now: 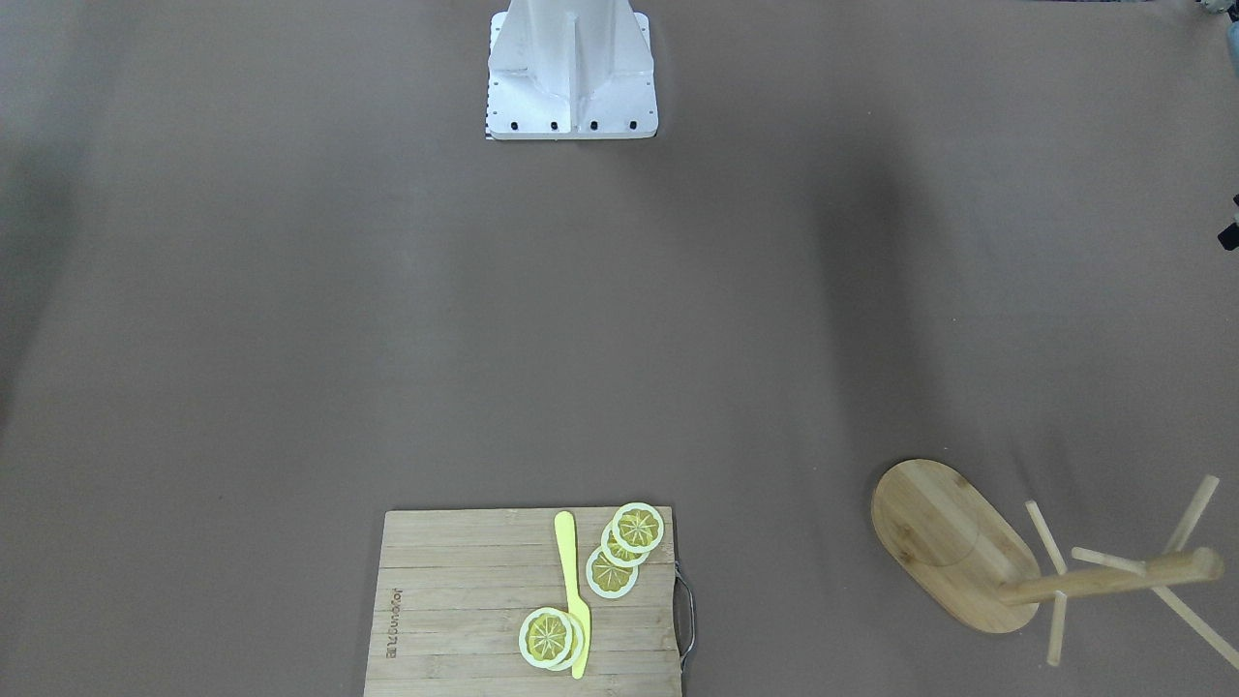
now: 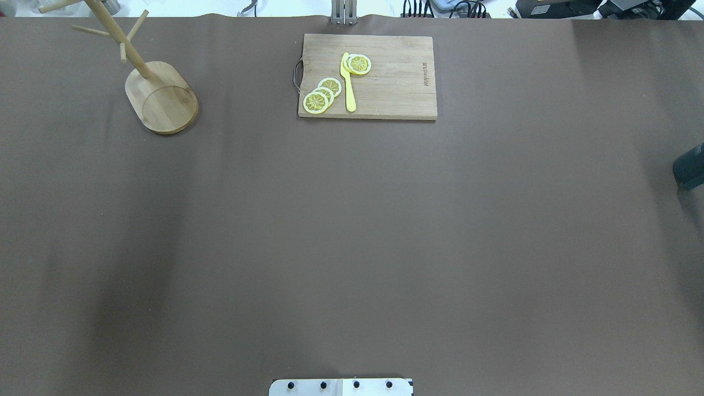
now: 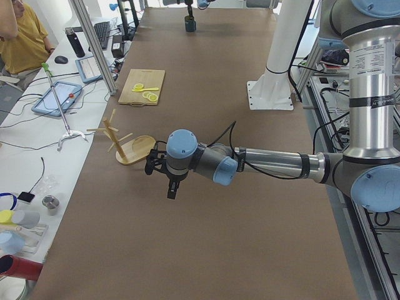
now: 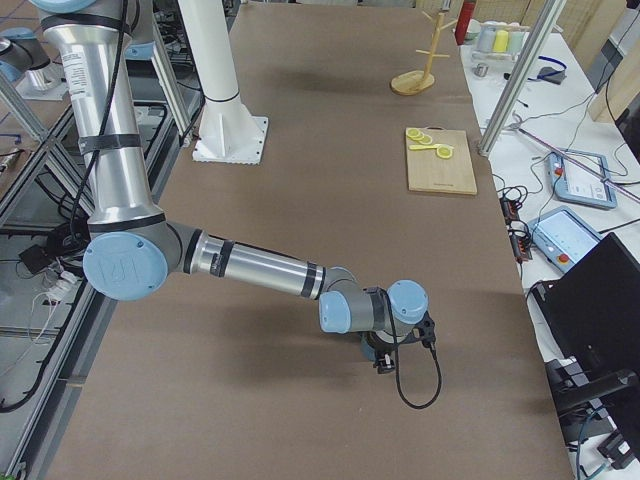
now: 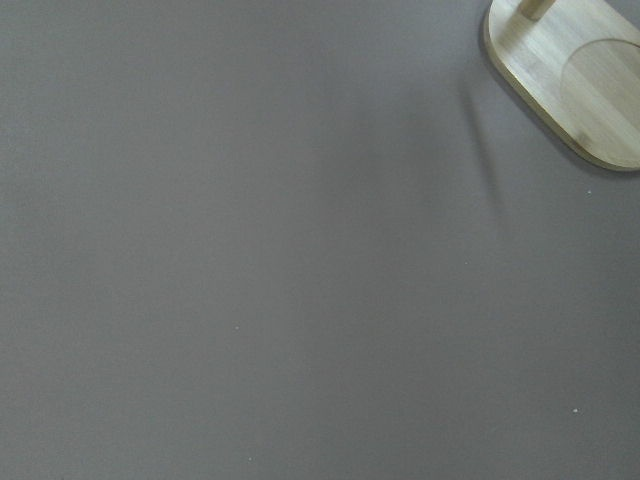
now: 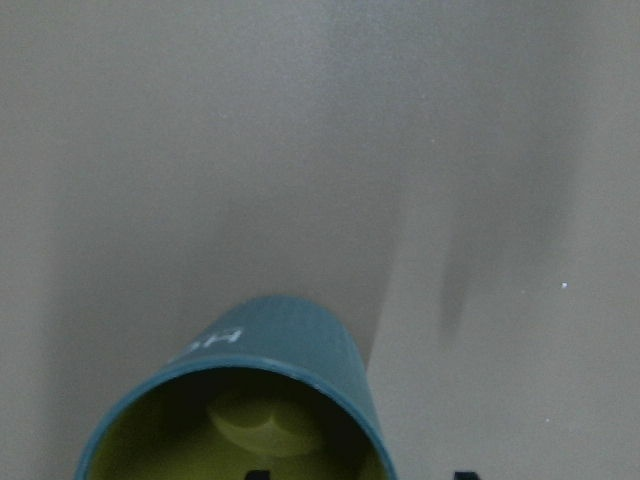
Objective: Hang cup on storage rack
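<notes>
Cup [image 6: 270, 345]: dark slate-blue mug with a yellow-green inside. It stands upright on the brown desk [image 2: 352, 220] at the robot's right end, cut off by the overhead view's right edge. White lettering shows on its side; the handle shows in no view.
Storage rack [image 2: 162, 96]: bamboo mug tree on an oval base, upright at the far left corner of the desk. It is well apart from the cup and no peg carries anything.
Right end effector [image 6: 360, 474]: low over the cup. Only two dark fingertips [image 6: 258, 474] show at the wrist view's bottom edge. They are set apart, one over the cup's mouth and one outside the rim, and they grip nothing.
Left end effector [image 3: 171, 190]: hangs over bare desk near the rack's base, fingers pointing down. They are wide open.
Cutting board [image 2: 396, 82]: wooden, at the far middle edge of the desk. It carries lemon slices [image 2: 316, 102] and a yellow knife [image 2: 348, 82].
</notes>
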